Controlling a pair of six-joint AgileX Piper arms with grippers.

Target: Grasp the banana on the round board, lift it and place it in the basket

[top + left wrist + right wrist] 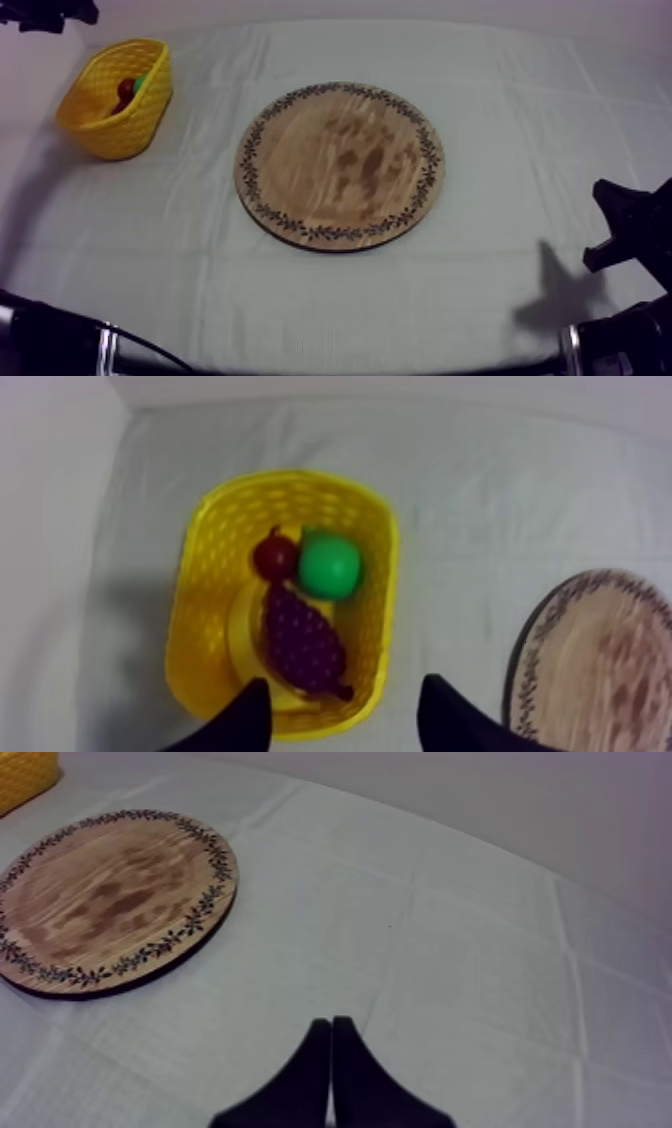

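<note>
Task status: judged complete or nearly so. The wooden board (340, 165) carried no fruit on its face. The yellow basket (115, 135) stood near the far left corner of the table, well apart from the board.

In the left wrist view, the basket held a bunch of grapes (300, 641), a small red fruit (273, 558) and a green fruit, taken to be the pear (330, 568). A pale yellow curved form lay under the grapes. It was probably the banana (245, 631), but the grapes covered most of it, so this could not be confirmed. If so, the placing step was done and only the retreat of the arm was left.

Left arm pose: the left gripper (345, 686) hung above the near end of the basket, pointing down into it. Its fingers stood apart with nothing between them.

Right arm pose: the right gripper (332, 1022) sat low at the right side, over bare cloth (480, 952) and well clear of the board. Its fingers lay together as a narrow wedge, clamped on nothing.
</note>
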